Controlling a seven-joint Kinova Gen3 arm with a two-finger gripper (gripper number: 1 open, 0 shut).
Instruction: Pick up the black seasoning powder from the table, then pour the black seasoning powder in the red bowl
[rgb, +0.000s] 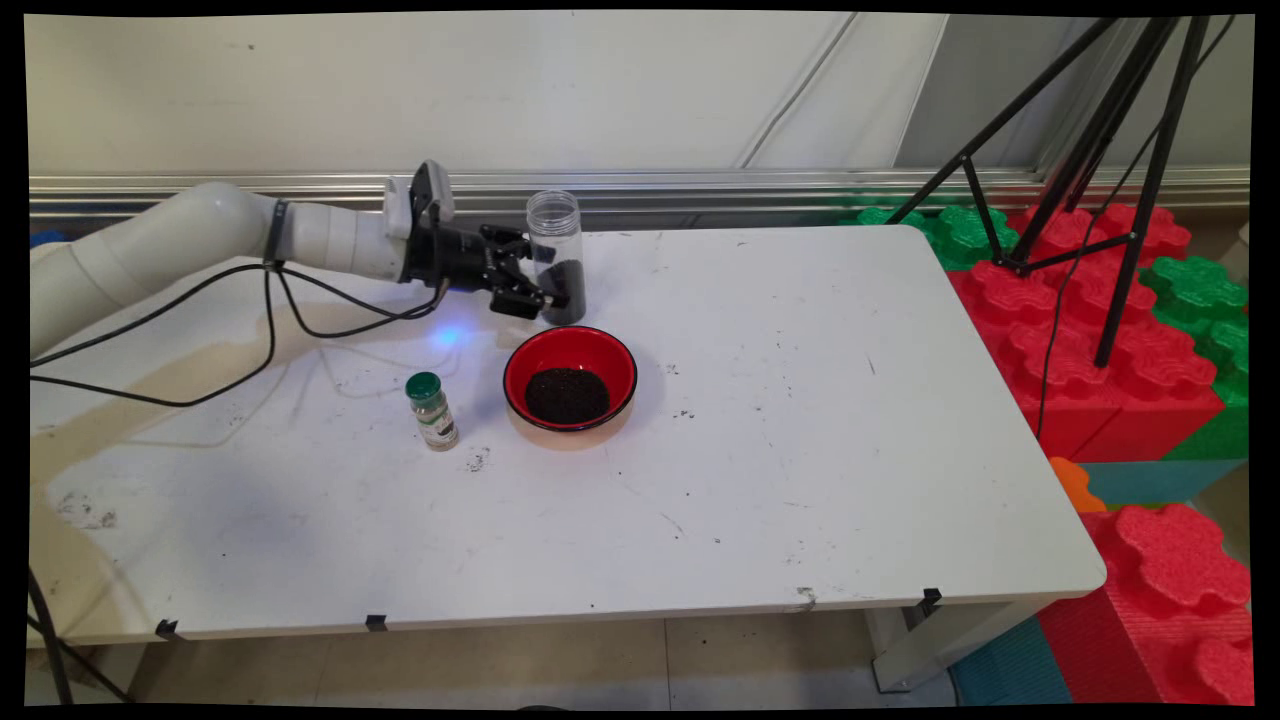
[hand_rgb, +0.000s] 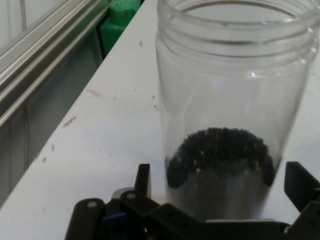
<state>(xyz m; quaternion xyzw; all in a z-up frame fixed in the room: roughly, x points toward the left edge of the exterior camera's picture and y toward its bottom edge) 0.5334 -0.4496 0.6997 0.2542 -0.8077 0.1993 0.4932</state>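
The white arm enters from nine o'clock and stretches almost level toward three o'clock, low over the surface (rgb: 800, 400), with its black cables drooping beneath it. The wrist stays horizontal and carries a white camera block on top. At its end the black gripper (rgb: 553, 288) points toward three o'clock, tipped slightly down. Its two fingers (hand_rgb: 143, 180) stand apart, one on either side of the clear jar (rgb: 556, 255), close against the jar's lower part; whether they press it cannot be told.
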